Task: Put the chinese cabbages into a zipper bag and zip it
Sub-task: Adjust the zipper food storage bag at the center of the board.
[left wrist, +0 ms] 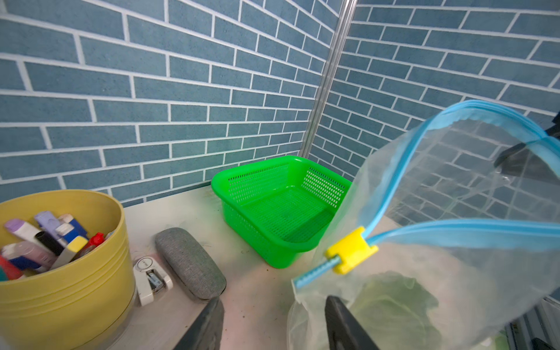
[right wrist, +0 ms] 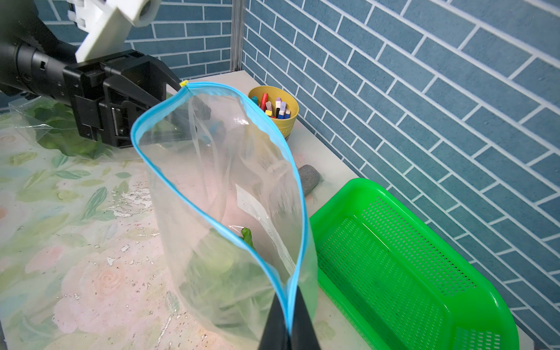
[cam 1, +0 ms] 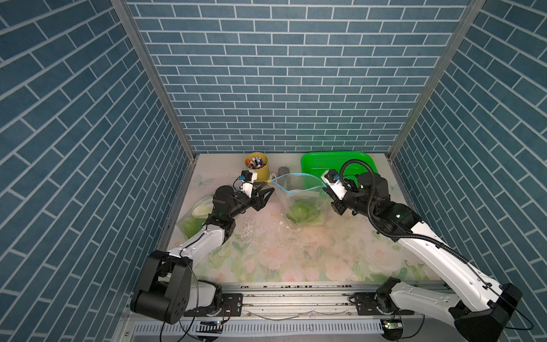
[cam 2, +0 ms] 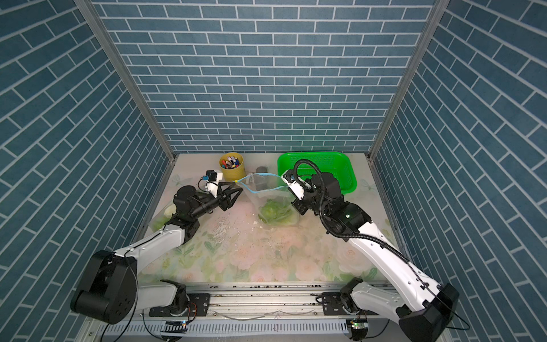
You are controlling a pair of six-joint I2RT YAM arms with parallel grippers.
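A clear zipper bag point(cam 1: 299, 198) point(cam 2: 268, 197) with a blue zip strip stands mid-table, its mouth gaping. Chinese cabbages point(cam 1: 302, 212) point(right wrist: 218, 272) show as light green leaves at its bottom. My right gripper point(cam 1: 325, 187) point(right wrist: 288, 306) is shut on the right end of the blue strip. The yellow slider point(left wrist: 351, 250) point(cam 1: 268, 180) sits at the strip's left end. My left gripper point(left wrist: 272, 303) point(cam 1: 266, 192) is open just short of that slider. One of its fingers lies against the bag's side, and the bag's corner reaches between the jaws.
A green basket point(cam 1: 337, 163) stands at the back right, empty. A yellow cup of markers point(cam 1: 256, 165), a grey case point(left wrist: 189, 263) and a white stapler point(left wrist: 150, 275) sit at the back. Another clear bag holding greens point(cam 1: 195, 219) lies under my left arm.
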